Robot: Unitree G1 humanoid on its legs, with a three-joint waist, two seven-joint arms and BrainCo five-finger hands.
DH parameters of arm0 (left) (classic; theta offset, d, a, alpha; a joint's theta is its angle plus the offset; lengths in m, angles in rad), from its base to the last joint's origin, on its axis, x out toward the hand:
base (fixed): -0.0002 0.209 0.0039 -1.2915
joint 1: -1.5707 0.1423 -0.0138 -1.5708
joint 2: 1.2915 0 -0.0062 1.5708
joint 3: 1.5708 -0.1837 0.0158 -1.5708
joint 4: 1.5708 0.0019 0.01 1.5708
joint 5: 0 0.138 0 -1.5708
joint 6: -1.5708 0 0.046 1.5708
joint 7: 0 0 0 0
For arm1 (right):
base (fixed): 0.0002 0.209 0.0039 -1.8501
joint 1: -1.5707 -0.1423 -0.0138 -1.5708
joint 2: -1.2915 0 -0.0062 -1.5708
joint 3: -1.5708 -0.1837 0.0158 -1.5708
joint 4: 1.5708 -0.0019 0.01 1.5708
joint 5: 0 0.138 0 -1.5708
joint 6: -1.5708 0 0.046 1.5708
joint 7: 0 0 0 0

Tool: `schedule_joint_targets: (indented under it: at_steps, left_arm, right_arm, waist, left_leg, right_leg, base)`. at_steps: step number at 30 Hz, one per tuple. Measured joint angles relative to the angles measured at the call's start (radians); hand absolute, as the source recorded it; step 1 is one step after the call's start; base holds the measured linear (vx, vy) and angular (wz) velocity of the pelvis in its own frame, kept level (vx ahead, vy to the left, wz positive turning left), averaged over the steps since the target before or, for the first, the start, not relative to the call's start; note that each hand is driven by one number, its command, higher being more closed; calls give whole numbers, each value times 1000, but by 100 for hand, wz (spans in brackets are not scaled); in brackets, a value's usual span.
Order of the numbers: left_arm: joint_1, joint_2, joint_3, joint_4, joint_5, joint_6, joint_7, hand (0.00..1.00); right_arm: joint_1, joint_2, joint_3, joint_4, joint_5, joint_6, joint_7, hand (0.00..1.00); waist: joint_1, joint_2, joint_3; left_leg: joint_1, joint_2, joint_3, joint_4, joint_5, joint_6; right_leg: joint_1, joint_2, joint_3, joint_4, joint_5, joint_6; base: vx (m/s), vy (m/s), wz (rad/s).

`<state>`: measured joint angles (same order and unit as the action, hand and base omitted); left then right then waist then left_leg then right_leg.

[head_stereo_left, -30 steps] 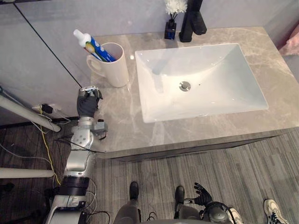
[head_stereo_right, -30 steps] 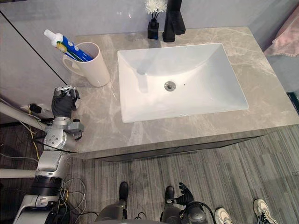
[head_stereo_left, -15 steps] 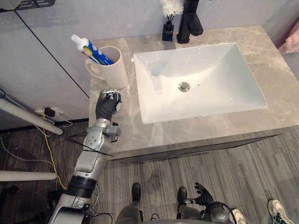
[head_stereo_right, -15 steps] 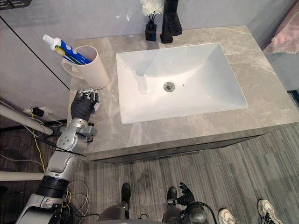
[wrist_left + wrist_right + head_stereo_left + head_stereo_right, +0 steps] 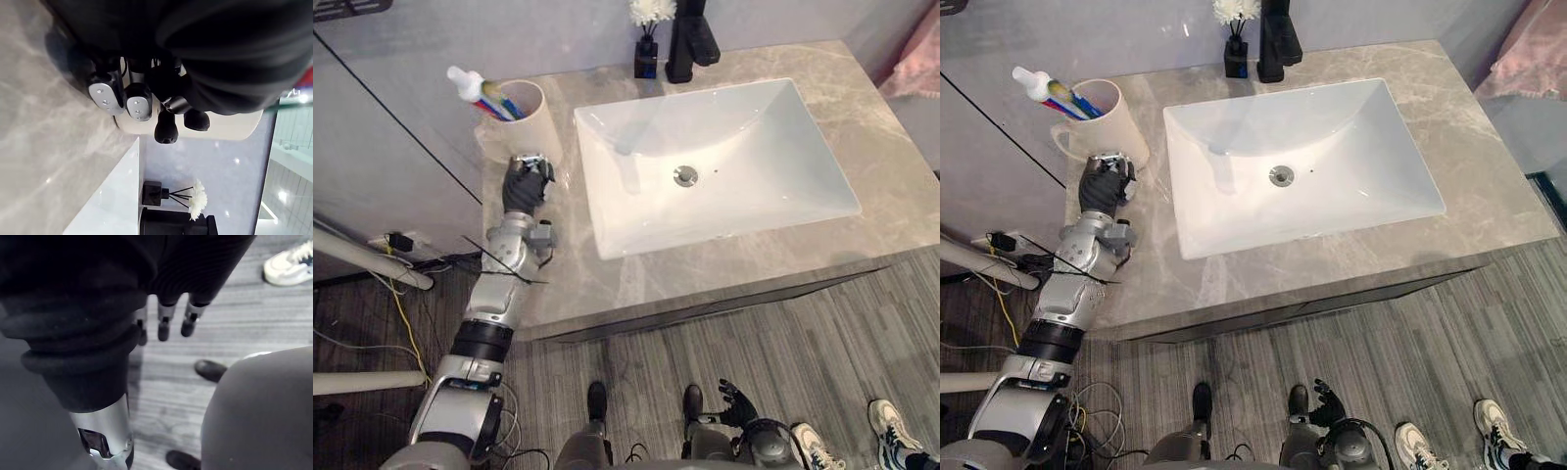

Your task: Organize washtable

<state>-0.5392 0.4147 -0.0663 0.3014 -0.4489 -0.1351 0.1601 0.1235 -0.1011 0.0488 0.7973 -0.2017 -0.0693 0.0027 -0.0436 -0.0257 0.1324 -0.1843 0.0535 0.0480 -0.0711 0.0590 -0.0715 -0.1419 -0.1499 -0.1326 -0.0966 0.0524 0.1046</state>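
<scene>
Cup (image 5: 529,132), toothpaste (image 5: 468,84) inside: upright on worktop (image 5: 607,279) just left of sink (image 5: 715,162), directly ahead of left hand (image 5: 526,183), whose curled fingers clasp nothing at its base; right hand (image 5: 163,318), fingers straight, hangs over the floor (image 5: 244,313), far farther from sink.

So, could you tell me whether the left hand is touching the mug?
Cannot tell. In the left eye view the left hand sits at the base of the mug; the left wrist view shows neither gap nor contact plainly.
</scene>
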Motion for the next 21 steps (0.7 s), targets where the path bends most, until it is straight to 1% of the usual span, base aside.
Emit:
schedule_joint_targets:
  at_steps: [7, 11, 14, 21]
  left_arm:
    - [-25, 1, 0, 28, 23, 1, 1, 100]
    - [-75, 32, 0, 89, 42, 12, 3, 100]
    - [-117, 46, 9, 132, 66, 22, 23, 100]
    - [-119, 64, 18, 133, 68, 22, 37, 100]
  right_arm:
    - [0, 0, -1, 1, 3, 1, -1, 0]
    - [0, 0, -2, 1, 4, 0, -1, 0]
    - [0, 0, -2, 0, 5, -1, -1, 0]
    - [0, 0, -5, -2, 7, -4, -1, 0]
  waist:
    - [0, 0, 1]
    - [-1, 0, 2]
    - [-1, 0, 2]
    - [-4, 2, 5]
  left_leg:
    - [-3, -1, -1, 0, 0, 0]
    - [-5, -1, -1, 1, 0, 0]
    - [-14, -1, -1, 1, 0, 0]
    - [-16, -2, 2, 4, 0, 0]
  right_leg:
    - [-3, -1, 0, 0, 1, 0]
    - [-6, -1, 0, 0, 2, 1]
    - [-18, -1, 0, 0, 2, 2]
    - [-17, -2, 2, 0, 2, 1]
  base:
    - [-3, -1, 0]
    - [0, 0, 0]
    - [0, 0, 0]
    - [0, 0, 0]
